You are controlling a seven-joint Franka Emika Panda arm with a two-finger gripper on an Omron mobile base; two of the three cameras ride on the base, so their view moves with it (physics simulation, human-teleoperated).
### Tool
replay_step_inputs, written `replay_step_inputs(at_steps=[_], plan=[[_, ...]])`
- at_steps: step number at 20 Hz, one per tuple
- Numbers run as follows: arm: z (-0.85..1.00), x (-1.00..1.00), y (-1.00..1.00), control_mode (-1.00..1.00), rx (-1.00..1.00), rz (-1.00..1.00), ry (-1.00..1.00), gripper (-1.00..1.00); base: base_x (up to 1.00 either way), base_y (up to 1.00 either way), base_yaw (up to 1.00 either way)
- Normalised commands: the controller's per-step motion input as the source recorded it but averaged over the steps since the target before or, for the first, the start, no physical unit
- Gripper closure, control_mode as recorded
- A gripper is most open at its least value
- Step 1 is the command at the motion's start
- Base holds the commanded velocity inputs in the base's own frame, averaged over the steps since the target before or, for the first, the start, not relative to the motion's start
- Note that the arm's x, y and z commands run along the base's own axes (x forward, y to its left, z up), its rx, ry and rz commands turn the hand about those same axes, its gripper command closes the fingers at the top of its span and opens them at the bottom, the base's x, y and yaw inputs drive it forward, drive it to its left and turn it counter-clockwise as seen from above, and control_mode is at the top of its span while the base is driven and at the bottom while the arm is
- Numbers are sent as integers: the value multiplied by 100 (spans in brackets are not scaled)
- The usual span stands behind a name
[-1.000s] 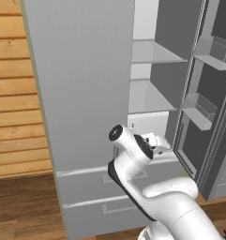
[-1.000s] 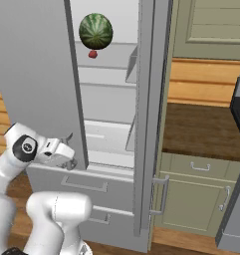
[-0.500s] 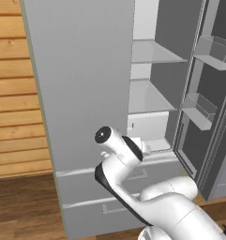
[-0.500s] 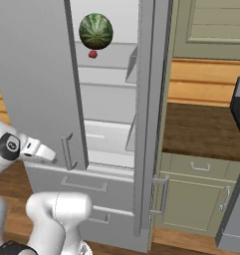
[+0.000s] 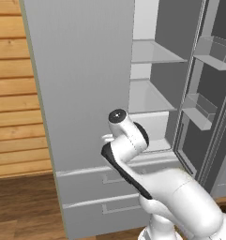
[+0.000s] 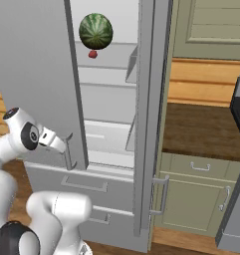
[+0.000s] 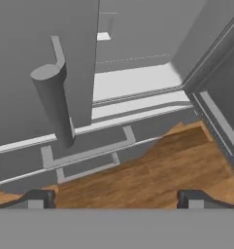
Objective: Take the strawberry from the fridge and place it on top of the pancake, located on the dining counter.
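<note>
The strawberry (image 6: 92, 54) is a tiny red fruit on an upper shelf of the fridge (image 6: 42, 74), right under a big striped watermelon (image 6: 95, 31). The fridge's right door (image 6: 147, 109) stands open and the left door (image 5: 81, 79) covers the rest. My gripper (image 6: 60, 144) is low at the left door's bar handle (image 6: 69, 154), far below the strawberry. In the hand view the gripper (image 7: 116, 199) is open with nothing between its fingertips (image 7: 37, 198), and the handle (image 7: 53, 102) rises ahead on the left. The pancake and the dining counter are out of view.
Two lower fridge drawers (image 5: 105, 187) sit under the doors. The open door carries bins (image 5: 201, 108). Green-grey cabinets (image 6: 201, 199) under a brown worktop (image 6: 201, 129) stand to the right, with a stove edge (image 6: 239, 104). A wood-plank wall (image 5: 16, 117) is on the left.
The hand swung left away from the fridge opening, then came back right and a little higher beside the left door's handle. The jaws stayed open.
</note>
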Motion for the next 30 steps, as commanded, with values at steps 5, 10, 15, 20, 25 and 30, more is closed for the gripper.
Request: replay_step_inputs(at_steps=[5, 10, 15, 20, 25, 30], plan=[[3, 62, 1, -100, 15, 8, -1, -100, 0, 0, 0], [0, 45, 13, -100, 6, 7, 0, -100, 0, 0, 0], [0, 47, 22, -100, 2, 3, 0, -100, 0, 0, 0], [0, 44, 2, -100, 2, 1, 1, -100, 0, 0, 0], [-7, 41, 1, -100, 0, 0, 7, -100, 0, 0, 0], [-23, 13, 0, -100, 0, 0, 3, -100, 0, 0, 0]])
